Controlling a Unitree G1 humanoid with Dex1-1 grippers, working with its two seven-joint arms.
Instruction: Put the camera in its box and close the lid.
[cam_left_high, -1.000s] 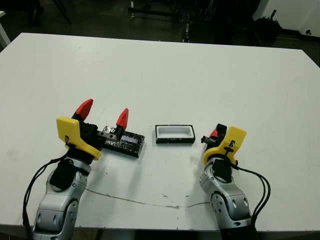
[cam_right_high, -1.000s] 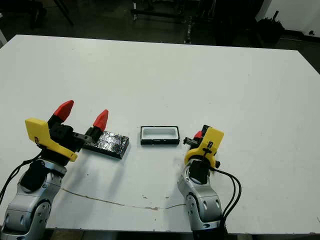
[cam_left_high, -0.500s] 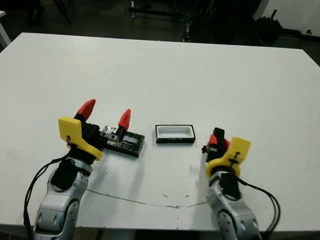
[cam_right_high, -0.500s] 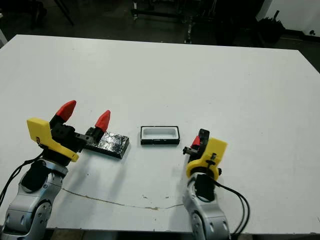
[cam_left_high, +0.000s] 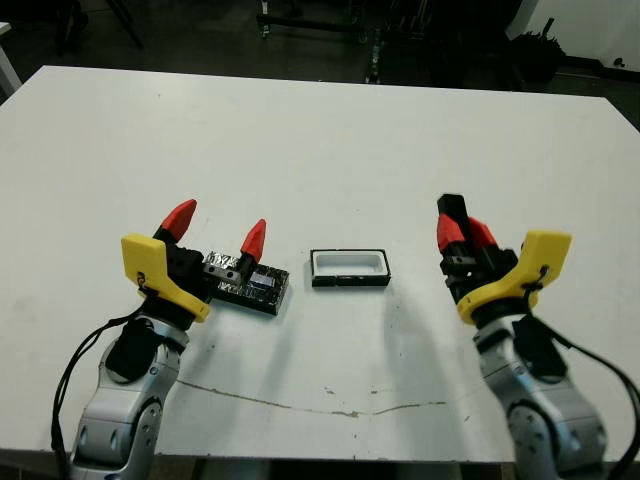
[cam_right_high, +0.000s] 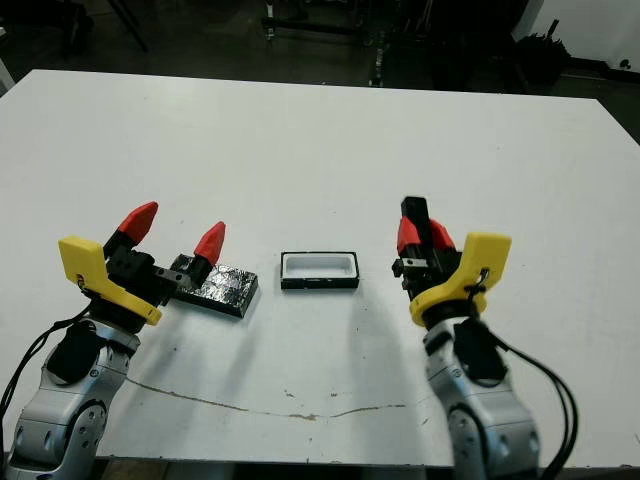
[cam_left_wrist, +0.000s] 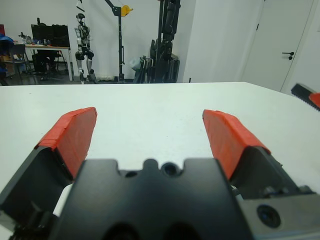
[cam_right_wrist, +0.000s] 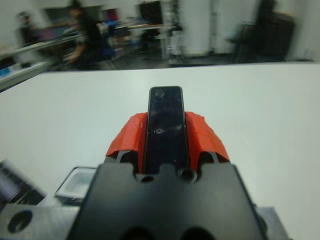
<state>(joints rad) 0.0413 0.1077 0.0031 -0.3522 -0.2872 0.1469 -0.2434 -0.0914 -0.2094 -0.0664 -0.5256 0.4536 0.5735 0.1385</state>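
Camera (cam_right_wrist: 165, 127): a slim black bar with a glossy face, pinched between the two red fingers of the right gripper (cam_left_high: 458, 238), which is raised above the table (cam_left_high: 330, 150) to the right of the box (cam_left_high: 349, 268). Both fingers press flat against its long sides, and its top end sticks out past the fingertips. It looks light and rigid, but the glossy skin is likely slippery, so a grip on the long flat sides, as now, seems the safest hold; a pinch near one end would probably let it swing.

Between the two grippers, the box sits open with its white lining showing and nothing inside. Just beside it on the left lies the lid (cam_left_high: 250, 285), a flat shiny black slab, thin and probably hard to lift off a flat surface except by an edge. The left gripper (cam_left_high: 217, 227) hovers at the lid's left end with its fingers spread wide and nothing between them.

White and smooth, the table shows a thin dark crack or line along its near part. Beyond the far edge the room is dim in the head views; the wrist views show stands, a door and a blurred person at a distance.
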